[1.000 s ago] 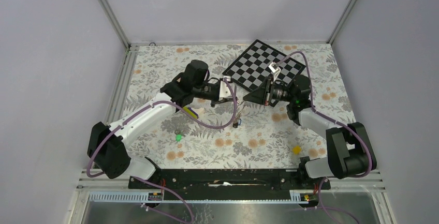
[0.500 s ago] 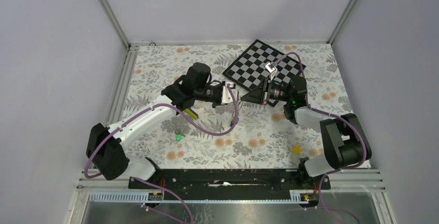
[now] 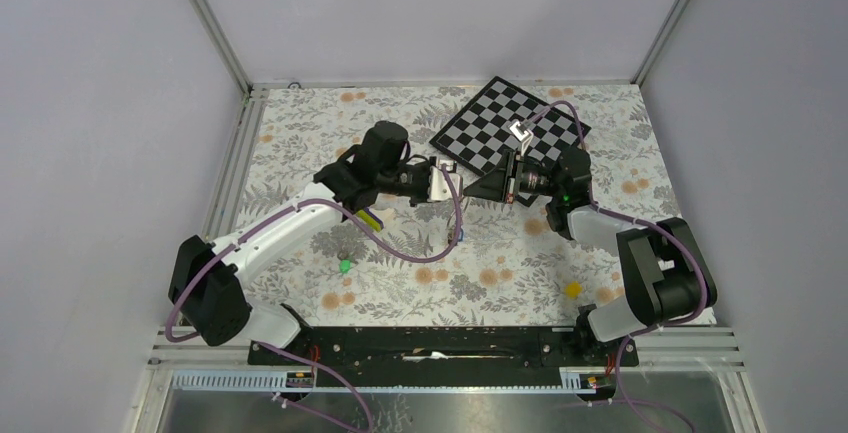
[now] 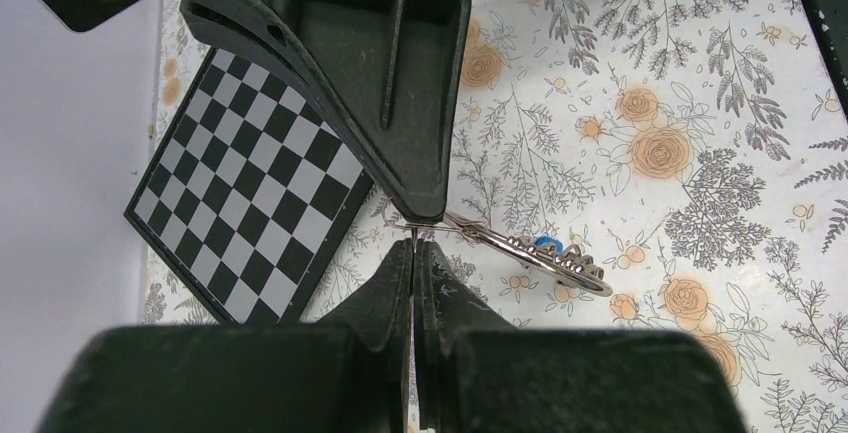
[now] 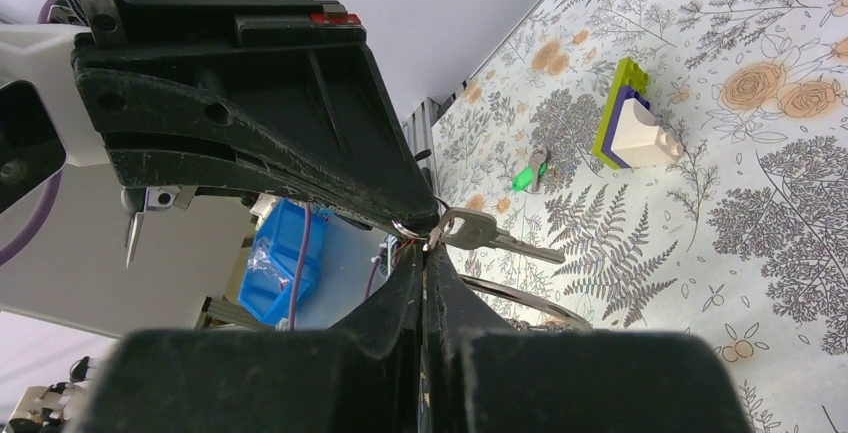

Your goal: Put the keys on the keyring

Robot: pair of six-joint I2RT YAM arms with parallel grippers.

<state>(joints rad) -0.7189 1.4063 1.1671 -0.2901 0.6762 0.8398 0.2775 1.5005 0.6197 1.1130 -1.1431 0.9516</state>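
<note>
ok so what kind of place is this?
Looks like a robotics lab test cell: plain grey panel walls on aluminium frame posts, a checkerboard calibration board lying on the floral-covered table, and the left arm and right arm bolted at its near edge.

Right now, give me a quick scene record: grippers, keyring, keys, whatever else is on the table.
left gripper: shut, tip at the keyring
right gripper: shut, tip to tip with the left, above the table
keyring: held up between the tips; which gripper pinches it is unclear
blue key: at the ring, seemingly on it
green key: lying on the table
other: wedge block, yellow cube, checkerboard
</note>
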